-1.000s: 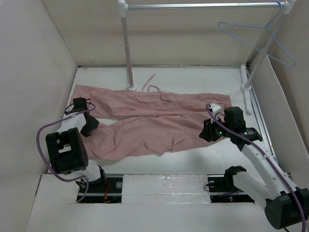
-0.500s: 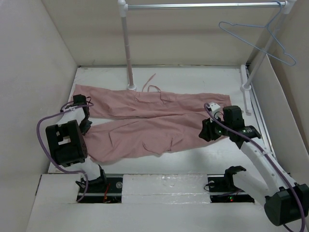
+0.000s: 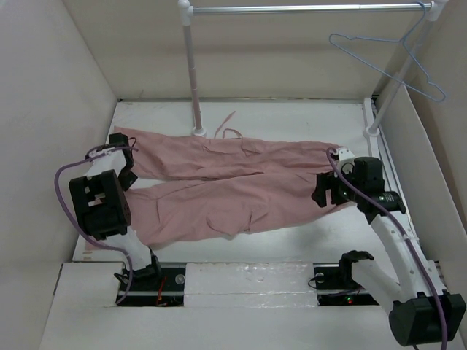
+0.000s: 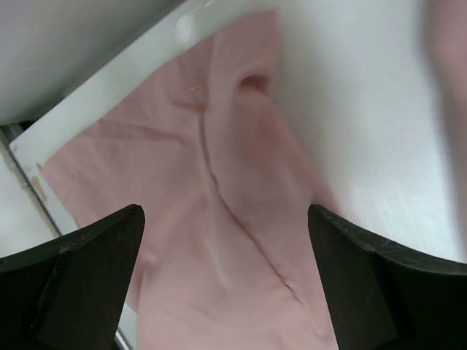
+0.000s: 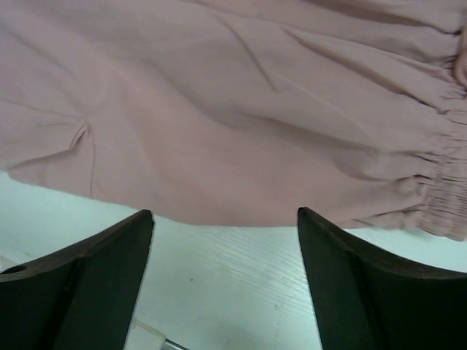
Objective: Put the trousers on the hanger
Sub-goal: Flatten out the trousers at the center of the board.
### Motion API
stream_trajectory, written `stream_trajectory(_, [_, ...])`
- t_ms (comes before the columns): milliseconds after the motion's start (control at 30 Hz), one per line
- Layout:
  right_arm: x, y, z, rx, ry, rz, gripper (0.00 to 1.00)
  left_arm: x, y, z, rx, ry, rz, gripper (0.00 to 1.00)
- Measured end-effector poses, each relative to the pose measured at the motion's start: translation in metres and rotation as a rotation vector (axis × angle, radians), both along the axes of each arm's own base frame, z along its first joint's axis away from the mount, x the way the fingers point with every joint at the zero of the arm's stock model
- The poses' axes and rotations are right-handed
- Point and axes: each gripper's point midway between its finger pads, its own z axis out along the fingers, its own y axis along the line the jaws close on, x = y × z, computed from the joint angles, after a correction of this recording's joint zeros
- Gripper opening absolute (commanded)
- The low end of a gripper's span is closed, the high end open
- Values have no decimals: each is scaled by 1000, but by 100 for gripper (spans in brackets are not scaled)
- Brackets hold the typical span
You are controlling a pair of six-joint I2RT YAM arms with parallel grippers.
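The dusty-pink trousers point(image 3: 233, 182) lie spread flat across the table, legs to the left and gathered waist to the right. The pale blue hanger point(image 3: 382, 68) hangs empty from the rail at the back right. My left gripper point(image 3: 128, 175) hovers over the leg ends; in the left wrist view it point(image 4: 225, 211) is open, with seamed fabric point(image 4: 233, 240) lying loose below the jaws. My right gripper point(image 3: 325, 191) is by the waist end; in the right wrist view it point(image 5: 225, 213) is open over bare table just off the trousers' edge, with the elastic waistband point(image 5: 445, 197) to the right.
A white and metal rail point(image 3: 306, 9) spans the back on two posts, one point(image 3: 193, 73) standing just behind the trousers, one point(image 3: 394, 80) slanting at the right. The drawstring point(image 3: 228, 125) trails near the left post. White walls close in both sides.
Both grippers have opened; the left was shut on the leg end and has let it go. The left moved back-left, the right moved right. The trousers lie more stretched out.
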Motion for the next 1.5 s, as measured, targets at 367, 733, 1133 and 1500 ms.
stream_trajectory(367, [17, -58, -7, -24, 71, -290, 46, 170, -176, 151, -93, -591, -522, 69])
stream_trajectory(733, [14, -137, -54, 7, 167, -683, 89, 162, -369, 54, -283, -411, -973, 69])
stream_trajectory(1133, [25, -159, -121, 132, 288, -814, 0, 170, -343, -6, -305, -364, -909, 68])
stream_trajectory(1500, [3, -199, -91, 132, 178, -953, 76, 147, -371, -4, -358, -348, -962, 70])
